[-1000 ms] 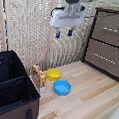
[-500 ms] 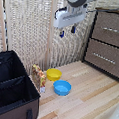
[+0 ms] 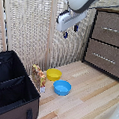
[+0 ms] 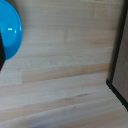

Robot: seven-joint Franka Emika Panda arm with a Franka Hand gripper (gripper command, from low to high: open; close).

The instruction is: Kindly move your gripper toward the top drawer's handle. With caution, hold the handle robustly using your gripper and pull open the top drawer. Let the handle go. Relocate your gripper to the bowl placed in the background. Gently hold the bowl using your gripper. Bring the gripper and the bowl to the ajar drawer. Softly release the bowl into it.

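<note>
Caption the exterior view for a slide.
Robot hand raised beside closed dresser drawers; yellow bowl and blue bowl on wooden table top.

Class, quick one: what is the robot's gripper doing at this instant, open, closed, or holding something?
Gripper: open and holding nothing; its blue-tipped fingers stand apart in the air, off the dresser and high above the table.

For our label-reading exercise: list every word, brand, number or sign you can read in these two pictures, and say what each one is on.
No text can be read in either picture.
The small patterned box beside the yellow bowl: it has coloured print, too small and blurred to read.
The dresser, black case, blue bowl and claw: no lettering shows.
</note>
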